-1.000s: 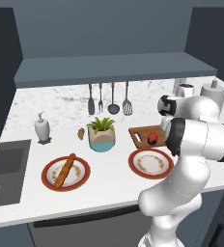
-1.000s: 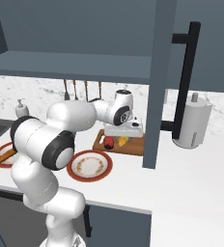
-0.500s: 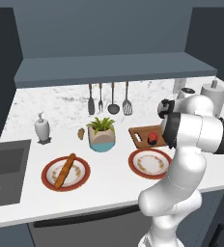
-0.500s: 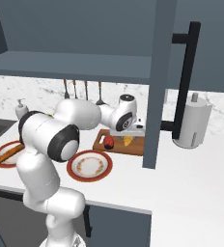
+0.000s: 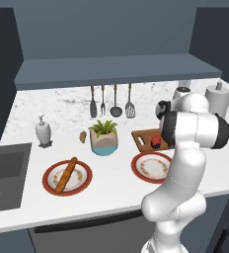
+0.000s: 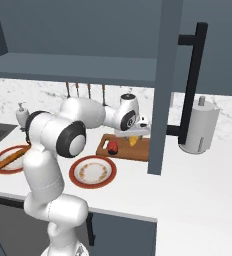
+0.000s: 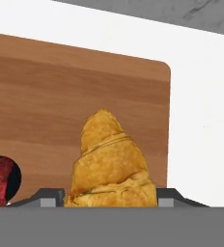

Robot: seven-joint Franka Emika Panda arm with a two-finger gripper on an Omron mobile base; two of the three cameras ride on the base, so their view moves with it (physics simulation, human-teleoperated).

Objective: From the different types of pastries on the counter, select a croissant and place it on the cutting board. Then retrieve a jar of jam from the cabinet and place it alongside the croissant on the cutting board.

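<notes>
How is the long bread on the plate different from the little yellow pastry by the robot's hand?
The baguette is a long, straight, brown stick; the croissant is short, lumpy and golden-yellow. The baguette lies on a red-rimmed plate far from the arm; the croissant is over the cutting board, between the tips of the gripper, which is shut on it. Both are baked pastries.

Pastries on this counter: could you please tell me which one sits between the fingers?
The croissant, golden-yellow, over the cutting board. The baguette lies on a plate; the bun sits beside the plant.
</notes>
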